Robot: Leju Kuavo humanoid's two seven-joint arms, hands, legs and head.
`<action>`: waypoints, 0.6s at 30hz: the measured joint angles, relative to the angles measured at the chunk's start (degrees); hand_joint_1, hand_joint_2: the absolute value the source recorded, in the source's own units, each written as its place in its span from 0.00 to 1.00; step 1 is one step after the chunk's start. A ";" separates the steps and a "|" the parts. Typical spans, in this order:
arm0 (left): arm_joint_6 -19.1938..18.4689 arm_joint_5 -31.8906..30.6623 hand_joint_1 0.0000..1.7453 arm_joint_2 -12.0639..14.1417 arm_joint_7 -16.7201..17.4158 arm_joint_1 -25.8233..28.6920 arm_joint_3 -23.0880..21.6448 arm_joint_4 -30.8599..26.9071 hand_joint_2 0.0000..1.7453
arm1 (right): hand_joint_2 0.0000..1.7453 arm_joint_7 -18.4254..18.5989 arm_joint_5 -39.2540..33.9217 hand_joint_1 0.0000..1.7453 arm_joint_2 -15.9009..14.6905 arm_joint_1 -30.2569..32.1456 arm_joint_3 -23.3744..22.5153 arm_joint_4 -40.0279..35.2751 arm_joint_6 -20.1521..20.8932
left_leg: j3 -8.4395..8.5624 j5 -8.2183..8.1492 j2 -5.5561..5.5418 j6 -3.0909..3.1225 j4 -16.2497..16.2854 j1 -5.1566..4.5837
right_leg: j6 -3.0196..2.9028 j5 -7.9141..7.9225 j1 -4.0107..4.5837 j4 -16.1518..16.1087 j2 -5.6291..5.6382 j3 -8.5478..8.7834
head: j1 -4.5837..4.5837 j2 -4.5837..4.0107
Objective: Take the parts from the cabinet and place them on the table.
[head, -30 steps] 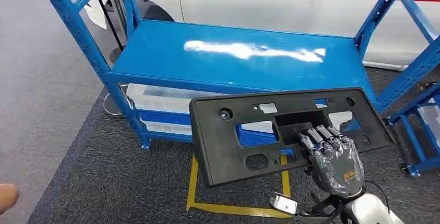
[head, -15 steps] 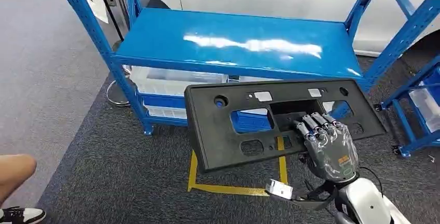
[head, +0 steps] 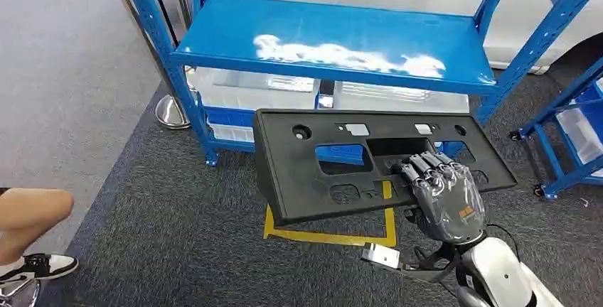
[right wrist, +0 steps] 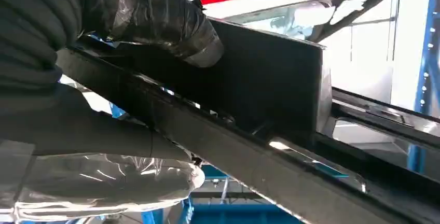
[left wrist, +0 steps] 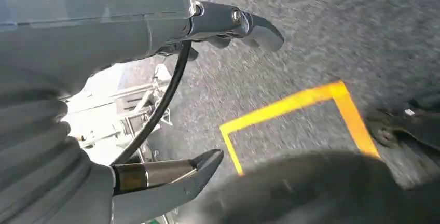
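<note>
Since a second ago our view has drawn back from the blue shelf rack (head: 334, 40), and a person's leg (head: 32, 218) now shows at the left. We hold the black plastic panel (head: 313, 172) above the carpet; our right hand (head: 444, 200) fingers (head: 425, 170) grasp it. Our left hand (left wrist: 155, 37) fingers grasp nothing.

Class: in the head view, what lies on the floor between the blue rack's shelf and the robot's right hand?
The black plastic panel, held by the right hand below the blue rack, over yellow floor tape.
</note>
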 joint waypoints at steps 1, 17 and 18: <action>-0.02 0.15 0.00 0.20 0.00 -0.06 0.00 0.00 1.00 | 1.00 -0.02 -0.04 1.00 0.00 -0.18 0.00 0.09 0.15 | -0.87 0.74 0.05 0.52 0.00 -0.04 | 0.13 -3.67 0.00 2.02 0.02 -0.65 | 0.11 0.00; -1.24 -2.45 0.00 1.03 0.11 0.47 -0.09 0.00 1.00 | 1.00 0.24 -2.17 1.00 -1.42 0.34 -2.23 -0.98 1.27 | -10.77 1.04 -0.12 -1.82 5.31 -0.58 | -3.68 -5.27 0.77 -4.02 -0.19 9.79 | -0.09 0.00; -1.31 -2.51 0.00 1.07 0.11 0.57 -0.11 0.00 1.00 | 1.00 0.35 -1.92 1.00 -1.42 0.57 -2.38 -1.05 1.35 | -11.62 -2.36 -0.11 -2.08 9.61 -0.40 | -3.69 -4.54 0.78 -3.85 -0.15 8.79 | -0.07 0.00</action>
